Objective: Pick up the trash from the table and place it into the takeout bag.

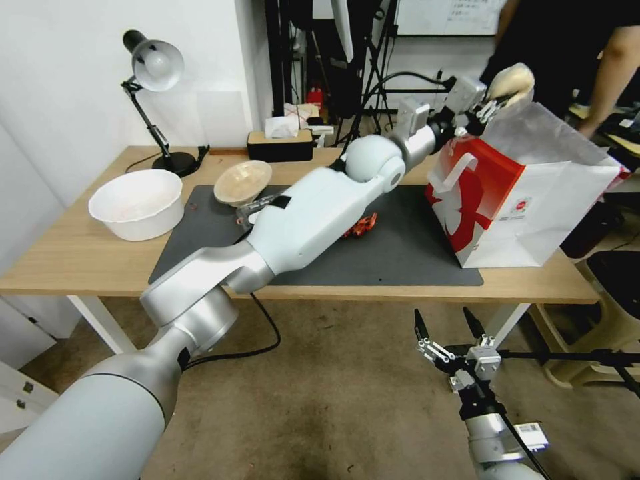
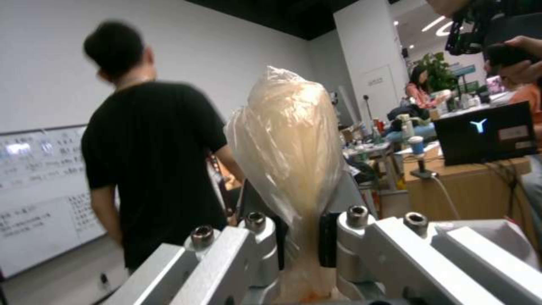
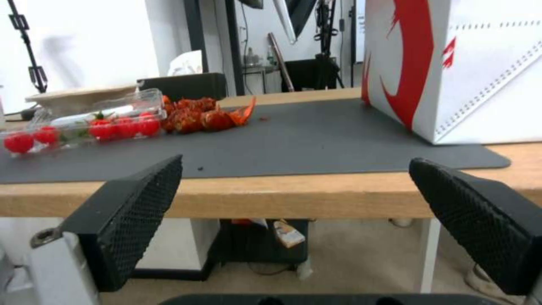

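Wrapped lump [image 2: 288, 144] (pinched) in outstretched left tool [image 1: 491, 107]

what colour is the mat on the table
Dark grey mat, plain, no pattern; clearest in the right wrist view.

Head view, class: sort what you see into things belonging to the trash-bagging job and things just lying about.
Belonging: plastic-wrapped pale round lump held in the left tool; red-and-white paper takeout bag; shallow beige bowl.

Lying about: big white bowl; silver desk lamp; clear tray of red tomatoes.
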Controlling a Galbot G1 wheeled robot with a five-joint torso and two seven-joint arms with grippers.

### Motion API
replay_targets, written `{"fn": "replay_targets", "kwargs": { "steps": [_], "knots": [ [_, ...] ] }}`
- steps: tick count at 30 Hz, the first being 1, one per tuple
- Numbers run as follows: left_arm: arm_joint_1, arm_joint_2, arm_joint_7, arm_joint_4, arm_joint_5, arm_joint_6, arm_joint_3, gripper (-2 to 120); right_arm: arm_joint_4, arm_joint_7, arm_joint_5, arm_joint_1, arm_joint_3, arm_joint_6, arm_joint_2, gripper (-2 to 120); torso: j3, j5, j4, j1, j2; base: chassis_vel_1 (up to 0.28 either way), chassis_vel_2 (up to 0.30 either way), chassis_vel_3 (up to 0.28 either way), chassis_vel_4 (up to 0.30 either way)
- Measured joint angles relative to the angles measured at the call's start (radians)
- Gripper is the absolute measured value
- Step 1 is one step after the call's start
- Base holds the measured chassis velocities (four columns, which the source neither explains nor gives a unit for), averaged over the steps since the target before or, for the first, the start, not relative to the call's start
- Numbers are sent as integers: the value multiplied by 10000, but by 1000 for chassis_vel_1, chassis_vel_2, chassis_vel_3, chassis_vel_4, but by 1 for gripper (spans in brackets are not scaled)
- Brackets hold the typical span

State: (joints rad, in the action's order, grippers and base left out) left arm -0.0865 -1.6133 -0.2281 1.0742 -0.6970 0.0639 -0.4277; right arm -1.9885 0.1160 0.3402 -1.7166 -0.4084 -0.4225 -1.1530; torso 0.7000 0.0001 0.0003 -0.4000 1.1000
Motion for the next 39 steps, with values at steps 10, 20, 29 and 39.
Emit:
{"fn": "replay_targets", "kwargs": {
  "steps": [10,20,29,39],
  "knots": [
    [-278,26,40,23,-27,44,-441,7,64,-17,33,24,9,-30,24,100,0,-1,-2,0,0,0,0,0,0],
    [-56,45,27,102,-49,89,-1743,13,110,-26,22,54,26,-24,-24,100,0,0,-4,1,0,0,0,0,0],
    [81,51,85,137,-61,33,-1745,46,79,-17,19,-125,-81,-190,-95,100,-1,-1,-4,1,0,0,0,0,0],
    [462,60,93,124,-23,66,-1273,84,-25,-20,12,-178,-50,-229,-174,100,0,-1,-4,1,0,0,0,0,0]
  ]
}}
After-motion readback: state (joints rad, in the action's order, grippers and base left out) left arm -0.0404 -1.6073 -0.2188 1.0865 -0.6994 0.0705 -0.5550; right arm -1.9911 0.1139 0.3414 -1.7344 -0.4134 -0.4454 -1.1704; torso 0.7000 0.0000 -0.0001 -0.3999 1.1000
